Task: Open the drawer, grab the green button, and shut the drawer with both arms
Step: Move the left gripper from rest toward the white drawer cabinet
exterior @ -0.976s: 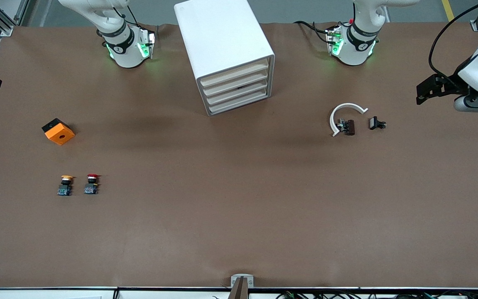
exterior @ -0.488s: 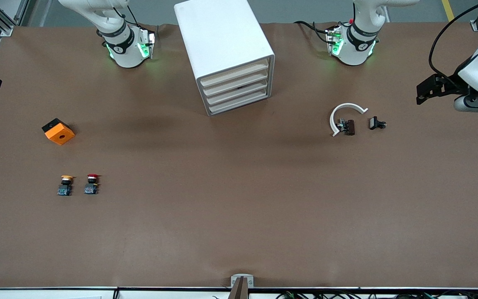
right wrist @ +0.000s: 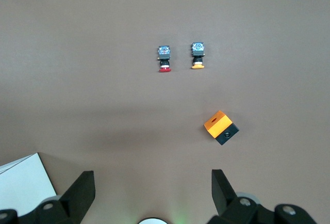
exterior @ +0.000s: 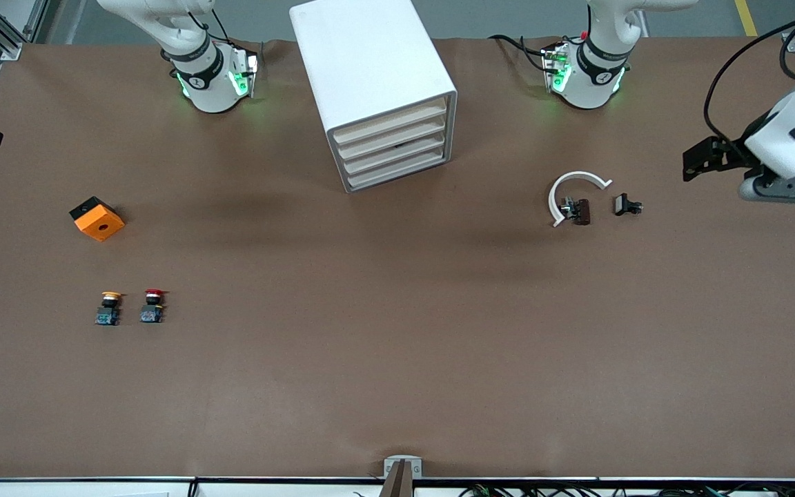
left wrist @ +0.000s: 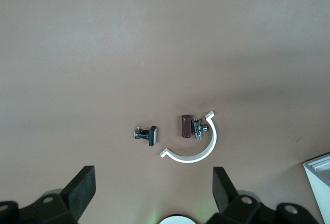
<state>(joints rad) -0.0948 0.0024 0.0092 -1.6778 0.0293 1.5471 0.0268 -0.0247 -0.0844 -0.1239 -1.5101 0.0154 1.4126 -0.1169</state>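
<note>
The cabinet [exterior: 374,90] is set between the two arm bases, angled so that its four stacked drawer fronts are turned toward the front camera and slightly toward the left arm's end of the table, which leaves them reachable by either arm. All four drawers are seen pushed in; the drawer [exterior: 392,148] that is judged to be the target is the third from the top, where a small dark mark shows at its upper edge. The green-capped button is not visible anywhere on the table, so it is presumed to be shut inside, and no step of the task has been completed. The left gripper [left wrist: 153,187] is held high over the left arm's end of the table, with its fingers spread wide and nothing between them; below it the white curved clip [left wrist: 192,142], the small brown part [left wrist: 185,126] and the small black part [left wrist: 146,134] are seen lying untouched. The right gripper [right wrist: 153,187] is also held wide open and empty, high over the table near its own base, above the orange and black block [right wrist: 220,127], the red-capped button [right wrist: 164,59] and the yellow-capped button [right wrist: 197,55]. Both hands are presumably kept open in readiness: one for pulling the drawer, the other for picking from it.
</note>
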